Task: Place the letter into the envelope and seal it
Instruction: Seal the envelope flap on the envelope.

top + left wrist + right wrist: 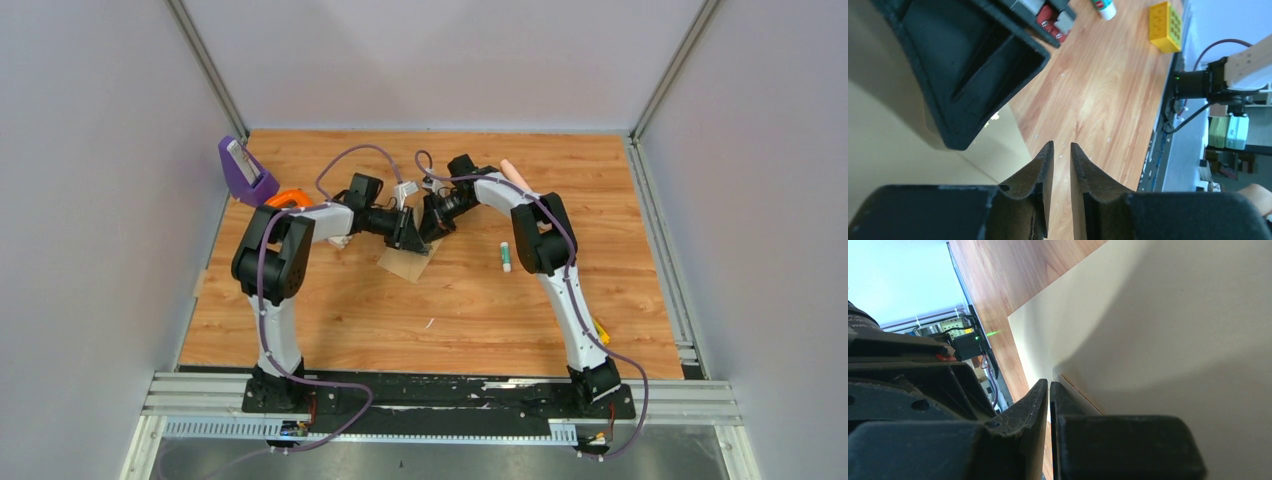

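You're in a robot lab cell: plain grey partition walls [90, 200] box in a wood-grain tabletop [450, 320] edged with aluminium rails [690, 400].

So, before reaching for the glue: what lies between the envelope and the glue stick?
Nothing: the top view shows only bare wooden table between the envelope and the glue stick.

The table [480, 300] is surfaced in wood-grain board, smooth with a faint sheen. The envelope [405, 263], at the centre of the top view, is made of matt tan kraft paper. The fingers [1088, 175] of the left gripper [1062, 155] are seen in matt black plastic, roughly grained. A yellow brick [1165, 25] of smooth, glossy plastic is shown at the upper right of the left wrist view. Dull silver metal rails [440, 395] are seen along the bottom of the top view.
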Controlling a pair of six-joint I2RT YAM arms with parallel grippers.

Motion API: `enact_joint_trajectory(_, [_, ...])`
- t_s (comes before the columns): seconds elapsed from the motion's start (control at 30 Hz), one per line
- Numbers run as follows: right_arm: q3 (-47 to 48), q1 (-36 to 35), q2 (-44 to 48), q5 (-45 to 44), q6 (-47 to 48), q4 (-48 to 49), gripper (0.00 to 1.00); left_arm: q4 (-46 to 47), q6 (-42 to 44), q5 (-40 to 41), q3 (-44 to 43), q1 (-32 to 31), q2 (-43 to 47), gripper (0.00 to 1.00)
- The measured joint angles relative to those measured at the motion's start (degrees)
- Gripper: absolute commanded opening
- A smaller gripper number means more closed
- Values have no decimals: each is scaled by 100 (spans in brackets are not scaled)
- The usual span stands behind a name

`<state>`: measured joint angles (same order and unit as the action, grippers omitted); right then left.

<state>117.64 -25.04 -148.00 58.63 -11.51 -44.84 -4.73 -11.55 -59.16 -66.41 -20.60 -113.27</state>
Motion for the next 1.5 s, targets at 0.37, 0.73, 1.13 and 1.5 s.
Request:
enact_joint_trajectory(0.37, [0, 0, 0, 2, -2, 0, 9, -920, 575, 1021, -319, 0, -332, 5])
enact_joint_trajectory(0.73, [0, 4, 0, 0, -2, 0, 9, -1220, 568, 1366, -470, -39, -389, 0])
enact_joint_trajectory(1.13, [4, 37, 0, -7, -44, -2, 9, -1305, 568, 1432, -518, -46, -389, 0])
enact_joint_trajectory(1.5, [-2, 192, 0, -15, -66, -31, 9, -1239, 573, 1550, -560, -44, -389, 0])
